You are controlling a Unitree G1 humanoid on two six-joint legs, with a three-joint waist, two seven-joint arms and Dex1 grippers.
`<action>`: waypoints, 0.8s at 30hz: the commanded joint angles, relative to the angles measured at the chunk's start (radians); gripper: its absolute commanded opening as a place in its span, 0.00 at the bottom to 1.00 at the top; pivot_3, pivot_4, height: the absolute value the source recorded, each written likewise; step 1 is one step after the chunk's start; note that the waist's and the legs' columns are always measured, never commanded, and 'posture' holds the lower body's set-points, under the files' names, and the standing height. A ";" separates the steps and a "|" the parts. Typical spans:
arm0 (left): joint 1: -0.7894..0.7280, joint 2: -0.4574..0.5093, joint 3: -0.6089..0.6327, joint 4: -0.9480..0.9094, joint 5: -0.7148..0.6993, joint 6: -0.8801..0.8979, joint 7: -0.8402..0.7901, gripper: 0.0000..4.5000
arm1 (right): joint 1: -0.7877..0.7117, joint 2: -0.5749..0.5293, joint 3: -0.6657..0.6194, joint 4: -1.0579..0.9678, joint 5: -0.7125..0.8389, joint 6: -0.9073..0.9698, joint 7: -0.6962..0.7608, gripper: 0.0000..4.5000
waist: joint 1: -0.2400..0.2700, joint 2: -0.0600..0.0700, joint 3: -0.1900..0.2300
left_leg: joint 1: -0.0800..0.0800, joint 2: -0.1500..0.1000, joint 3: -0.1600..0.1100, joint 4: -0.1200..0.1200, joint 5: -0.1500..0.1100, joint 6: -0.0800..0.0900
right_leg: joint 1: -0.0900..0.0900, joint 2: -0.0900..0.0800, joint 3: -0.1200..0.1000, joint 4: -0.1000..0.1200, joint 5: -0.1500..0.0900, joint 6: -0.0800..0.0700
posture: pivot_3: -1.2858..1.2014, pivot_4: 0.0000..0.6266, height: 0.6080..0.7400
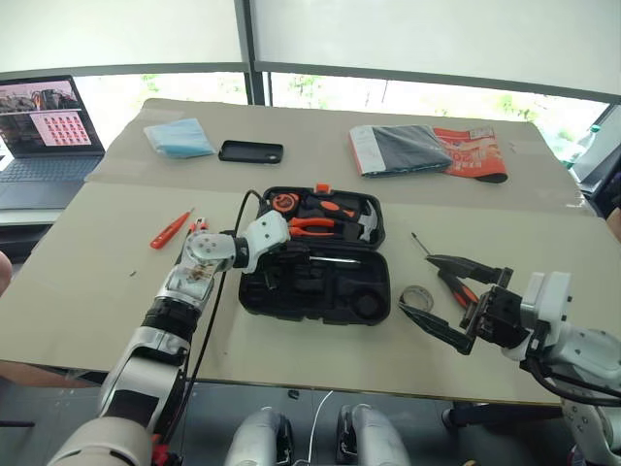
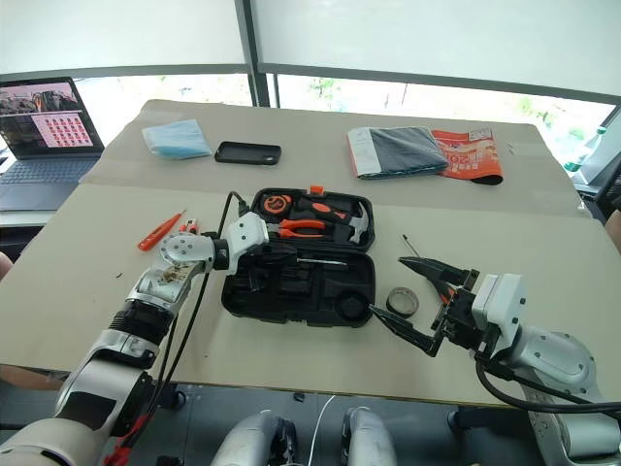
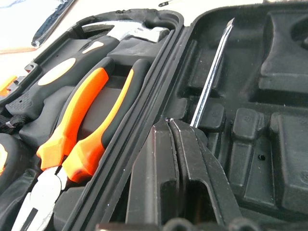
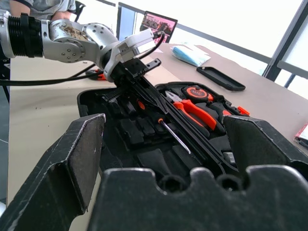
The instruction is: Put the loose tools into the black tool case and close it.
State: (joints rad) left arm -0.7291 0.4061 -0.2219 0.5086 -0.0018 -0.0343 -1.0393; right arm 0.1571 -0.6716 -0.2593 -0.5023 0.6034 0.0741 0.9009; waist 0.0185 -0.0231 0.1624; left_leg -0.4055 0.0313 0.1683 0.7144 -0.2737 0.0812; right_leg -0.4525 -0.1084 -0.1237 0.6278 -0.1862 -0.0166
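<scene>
an office or lab workroom, set up for a test. a wide table covered in plain tan paper (image 1: 87,291) stands before a wall of large windows with pale roller blinds (image 1: 126,34). beyond the left gripper (image 1: 283,254), at the far left, an open grey laptop with a grid of pictures on its screen (image 1: 44,136) sits on a side desk. farther off lie a flat black phone (image 1: 250,151), a blue packet (image 1: 179,138) and a dark folded cloth on an orange-printed sheet (image 1: 427,150).
</scene>
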 commanded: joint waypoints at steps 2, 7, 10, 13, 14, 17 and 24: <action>0.021 -0.040 -0.071 0.039 0.066 0.068 0.028 0.00 | 0.019 0.021 -0.038 -0.015 -0.003 -0.006 -0.034 1.00 | 0.005 0.001 -0.001 | 0.002 0.000 0.000 0.000 -0.002 0.003 | 0.003 0.000 0.000 -0.001 0.000 0.000 | 0.52 0.24 1.00; 0.011 -0.080 -0.077 0.051 0.074 0.137 0.055 0.00 | 0.046 0.039 -0.035 -0.017 -0.019 -0.010 -0.060 1.00 | 0.020 0.004 -0.003 | 0.009 0.000 -0.002 0.000 -0.007 0.011 | 0.012 -0.003 -0.001 -0.004 0.000 0.001 | 0.52 0.24 1.00; 0.009 -0.094 -0.087 0.059 0.097 0.113 0.077 0.00 | 0.057 0.049 -0.031 -0.019 -0.027 -0.016 -0.066 1.00 | 0.025 0.007 -0.006 | 0.009 -0.001 -0.002 0.000 -0.008 0.011 | 0.013 -0.005 -0.001 -0.005 0.000 0.002 | 0.52 0.24 1.00; 0.006 -0.099 -0.086 0.059 0.117 0.127 0.116 0.00 | 0.063 0.059 -0.030 -0.028 -0.031 -0.019 -0.072 1.00 | 0.025 0.009 -0.008 | 0.009 -0.001 -0.002 0.000 -0.010 0.010 | 0.013 -0.006 -0.001 -0.005 0.000 0.003 | 0.52 0.24 1.00; 0.003 -0.097 -0.088 0.066 0.132 0.121 0.138 0.00 | 0.063 0.062 -0.030 -0.029 -0.032 -0.020 -0.073 1.00 | 0.025 0.010 -0.008 | 0.009 -0.001 -0.002 0.000 -0.010 0.010 | 0.014 -0.006 -0.001 -0.006 0.000 0.003 | 0.52 0.24 1.00; 0.013 -0.105 -0.046 0.026 0.077 0.053 0.125 0.00 | 0.063 0.071 -0.027 -0.034 -0.036 -0.023 -0.078 1.00 | 0.022 0.011 -0.009 | 0.009 -0.001 -0.002 0.000 -0.010 0.010 | 0.013 -0.006 -0.001 -0.005 0.000 0.003 | 0.52 0.24 1.00; 0.028 -0.089 0.085 -0.093 -0.099 0.076 0.068 0.00 | 0.064 0.079 -0.034 -0.032 -0.031 -0.025 -0.082 1.00 | 0.018 0.010 -0.008 | 0.006 0.000 -0.002 0.000 -0.006 0.005 | 0.009 -0.005 -0.001 -0.005 0.000 0.002 | 0.52 0.24 1.00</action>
State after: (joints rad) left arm -0.6906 0.3191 -0.1690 0.4676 -0.0520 0.0199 -0.9597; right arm 0.2225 -0.5953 -0.2669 -0.5029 0.5696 0.0720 0.8238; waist 0.0367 -0.0127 0.1541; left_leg -0.4005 0.0311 0.1666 0.7142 -0.2796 0.0860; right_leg -0.4442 -0.1133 -0.1246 0.6224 -0.1862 -0.0142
